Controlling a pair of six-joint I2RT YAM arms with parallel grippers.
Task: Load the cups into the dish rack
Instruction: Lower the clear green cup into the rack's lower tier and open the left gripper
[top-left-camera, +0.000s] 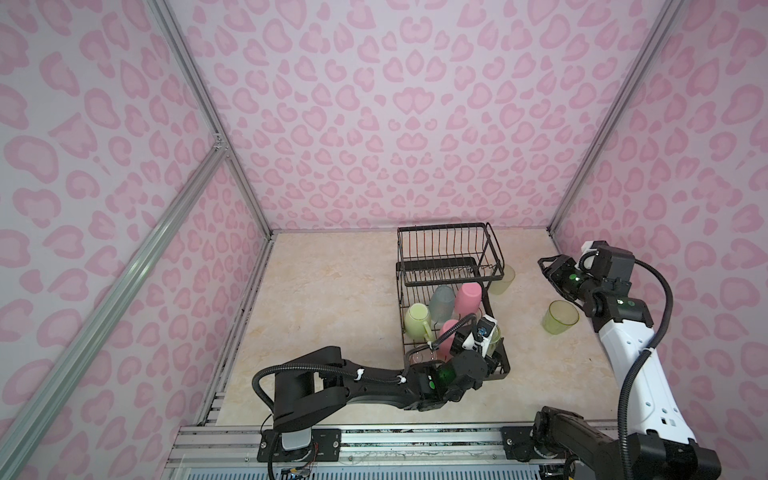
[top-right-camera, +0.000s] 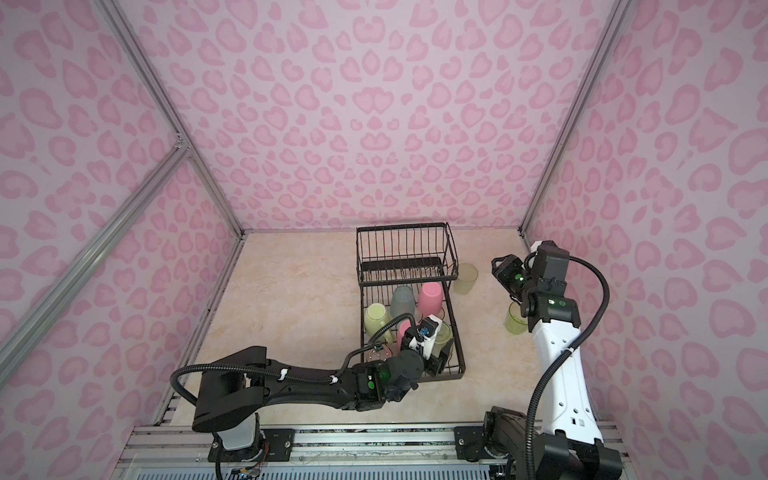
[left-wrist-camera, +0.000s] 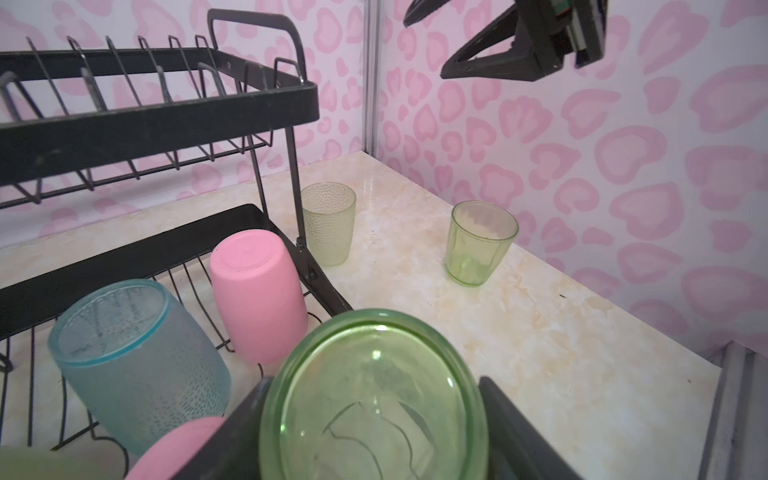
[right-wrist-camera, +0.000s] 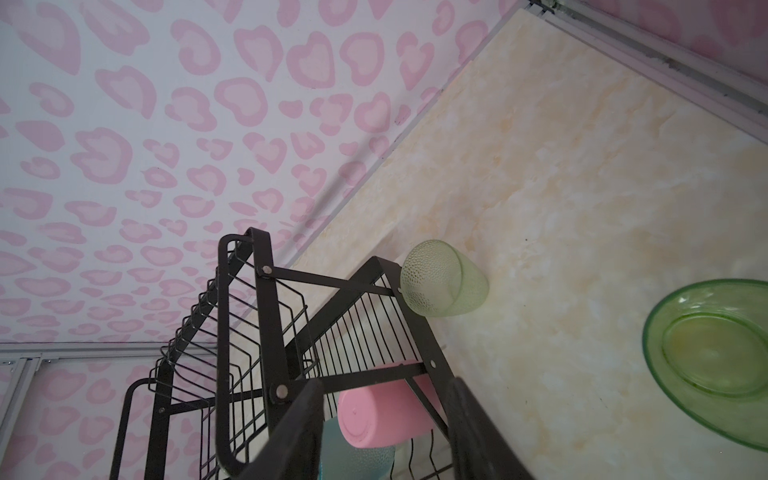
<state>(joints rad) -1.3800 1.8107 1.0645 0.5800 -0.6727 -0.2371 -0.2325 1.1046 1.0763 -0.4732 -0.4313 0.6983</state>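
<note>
The black wire dish rack (top-left-camera: 449, 229) (top-right-camera: 453, 376) stands mid-table. My left gripper (top-left-camera: 493, 351) (left-wrist-camera: 374, 415) is shut on a clear green glass (top-left-camera: 494, 337) (left-wrist-camera: 374, 399), bottom up, at the front right corner of the lower tray. A pink tumbler (top-left-camera: 467, 297) (left-wrist-camera: 257, 295), a teal tumbler (top-left-camera: 442, 301), a pale-green mug (top-left-camera: 417, 320), a second pink tumbler (top-left-camera: 446, 336) and a clear pink glass (top-left-camera: 417, 358) are in the tray. On the table right of the rack stand a frosted tumbler (top-left-camera: 503, 280) (right-wrist-camera: 444, 278) and another green glass (top-left-camera: 559, 316) (left-wrist-camera: 480, 243). My right gripper (top-left-camera: 544, 266) (right-wrist-camera: 386, 436) hangs open and empty above them.
The raised basket (top-right-camera: 403, 249) at the rack's far end holds nothing. Pink patterned walls close in the back and both sides. An aluminium rail (top-left-camera: 374, 436) runs along the front edge. The marble tabletop (top-left-camera: 324, 299) lies bare left of the rack.
</note>
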